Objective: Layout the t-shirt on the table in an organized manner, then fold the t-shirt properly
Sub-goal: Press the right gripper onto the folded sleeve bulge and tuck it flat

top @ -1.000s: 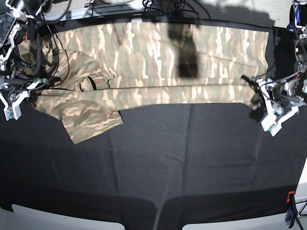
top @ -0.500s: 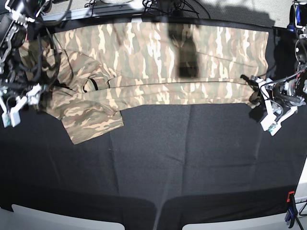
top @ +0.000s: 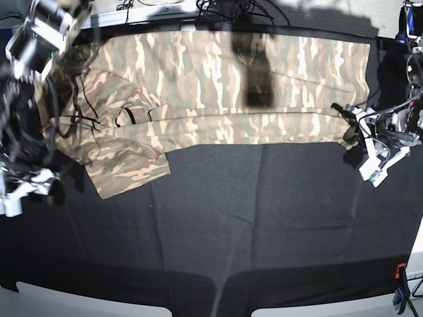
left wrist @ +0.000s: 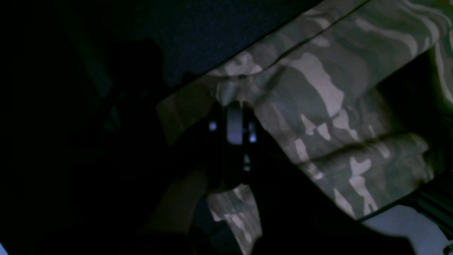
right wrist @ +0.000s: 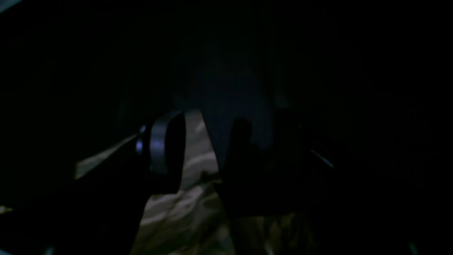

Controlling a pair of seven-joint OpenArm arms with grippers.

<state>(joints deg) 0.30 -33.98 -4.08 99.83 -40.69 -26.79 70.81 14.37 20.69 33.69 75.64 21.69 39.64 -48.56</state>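
The near half of the worktop [top: 264, 218] is a wide flat spread of matte black cloth, faintly creased along two lines running toward the near edge, where pale corners of the surface below show. A red and blue clamp [top: 399, 290] grips the near right corner, partly cut off by the picture's edge.

Farther back lies the t-shirt [top: 198, 79], soft camouflage fabric in tan, beige and olive-brown, stretched as a long band from left to right across the far half of the cloth. Its near edge is doubled over in a narrow fold; at the left a sleeve sticks out toward the near side as a blunt flap, and the dark collar opening sits among bunched folds. A dark rectangular shadow falls on the middle of the shirt.

At the right end the left tool [top: 353, 135] is pressed together on the shirt's hem; its wrist view shows fabric pinched at the tip, the rest lost in darkness. At the left, the right tool [top: 16, 195] stands spread, just off the sleeve over black cloth, blurred and partly cut off. Its wrist view is nearly black: one curved finger [right wrist: 161, 148] and rumpled pale fabric beneath
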